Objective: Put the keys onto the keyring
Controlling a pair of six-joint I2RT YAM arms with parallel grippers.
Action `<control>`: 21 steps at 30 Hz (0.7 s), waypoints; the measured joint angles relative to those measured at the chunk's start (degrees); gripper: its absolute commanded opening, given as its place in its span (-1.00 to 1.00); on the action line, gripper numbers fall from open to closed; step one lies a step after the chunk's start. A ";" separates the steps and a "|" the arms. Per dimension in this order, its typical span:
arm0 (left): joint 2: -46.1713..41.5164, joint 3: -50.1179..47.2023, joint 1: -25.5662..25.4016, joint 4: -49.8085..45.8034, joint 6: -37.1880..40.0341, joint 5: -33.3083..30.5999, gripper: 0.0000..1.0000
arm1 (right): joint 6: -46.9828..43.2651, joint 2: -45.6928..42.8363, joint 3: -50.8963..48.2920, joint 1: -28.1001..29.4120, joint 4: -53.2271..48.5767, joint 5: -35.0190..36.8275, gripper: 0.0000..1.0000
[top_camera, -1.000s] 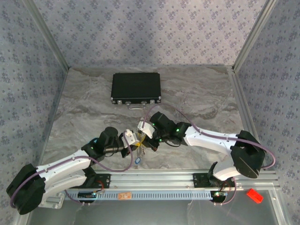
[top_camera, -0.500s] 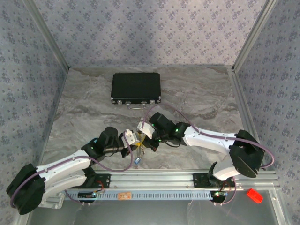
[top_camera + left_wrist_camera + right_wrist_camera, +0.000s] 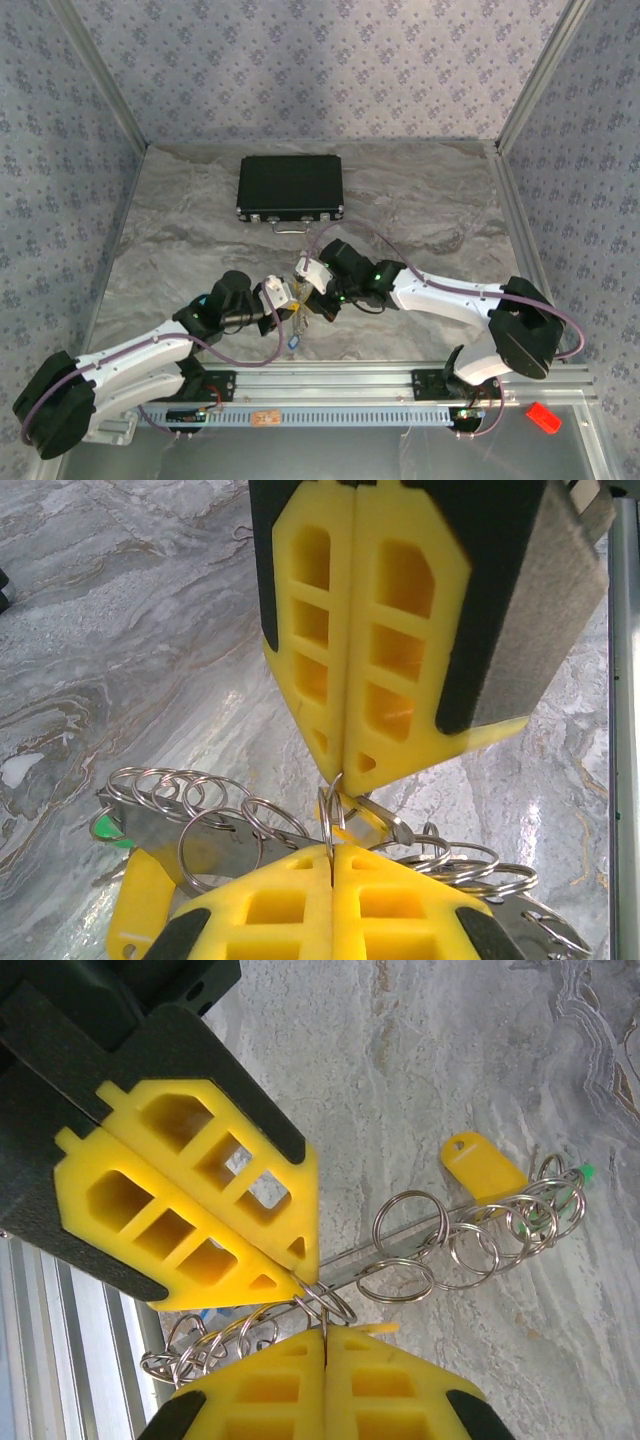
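Tips of the left tool were found pressed fully together, the yellow pads meeting with no gap, and a thin wire loop of the keyring was nipped at their very end. The right tool was closed just as tightly and was set tip to tip against the left one, so that the same small loop was gripped from opposite sides. Such a hold is judged to be meant for steadying the loop, or for prising it open, while a key is worked on; which of the two cannot be told.

From the pinched loop the chain of silvery rings was spread to either side, apparently clear of the bench. A key with a yellow head was seen among the rings, beside a flat silvery bar that lay across several of them and ended by the green tag. Whether the key was already threaded cannot be told.

From above, the bundle was hung between the tools just inside the middle of the bench's near edge, the blue tag lowest. The black case was placed well apart, toward the far edge.
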 measured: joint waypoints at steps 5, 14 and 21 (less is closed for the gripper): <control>-0.04 0.00 0.00 0.02 0.11 0.00 -1.00 | 0.42 0.00 0.00 -0.15 -0.28 0.00 -1.00; -0.09 0.00 0.00 0.02 0.20 0.00 -1.00 | 1.33 0.00 -0.22 -0.46 -0.98 0.00 -0.58; -0.50 0.00 -0.02 0.11 0.24 0.00 -1.00 | 1.27 -1.92 -2.73 -1.88 0.17 0.26 -0.29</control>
